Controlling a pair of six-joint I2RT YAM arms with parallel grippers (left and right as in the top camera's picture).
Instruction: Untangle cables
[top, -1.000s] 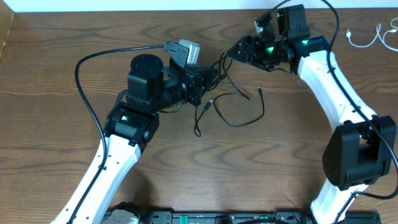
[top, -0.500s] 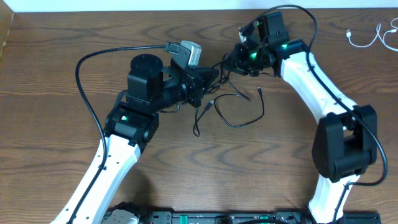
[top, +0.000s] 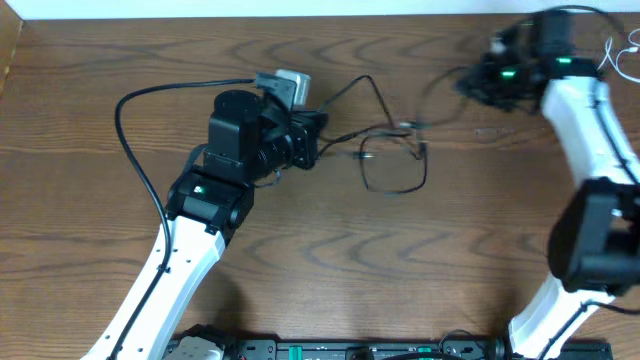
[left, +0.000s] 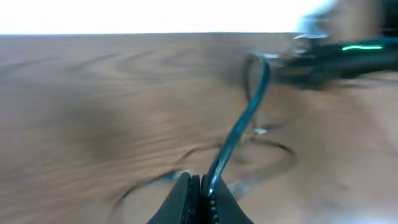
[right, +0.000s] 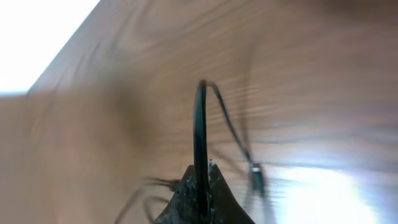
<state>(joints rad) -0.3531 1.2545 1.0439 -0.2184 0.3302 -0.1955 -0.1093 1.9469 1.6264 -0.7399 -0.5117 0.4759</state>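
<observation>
Two tangled black cables hang mid-table between both grippers, with a loose loop sagging below the taut part. My left gripper (top: 318, 132) is shut on one of them; in the left wrist view the black cable (left: 239, 127) rises from the closed left gripper (left: 202, 185). My right gripper (top: 468, 82) is shut on the other cable far to the right. In the blurred right wrist view the black cable (right: 199, 124) runs straight up out of the right gripper (right: 200, 171), with a small plug (right: 256, 175) beside it. A white cable (top: 630, 45) lies at the far right edge, partly hidden by the right arm.
The left arm's own thick black wire (top: 135, 140) arcs over the table on the left. The table's back edge (top: 300, 17) meets a white wall at the top. Both arm bases stand near the front edge.
My right gripper closed on one black cable and swung far to the right, pulling it out long. The loop has shifted right. The left gripper kept its grip and turned slightly.
</observation>
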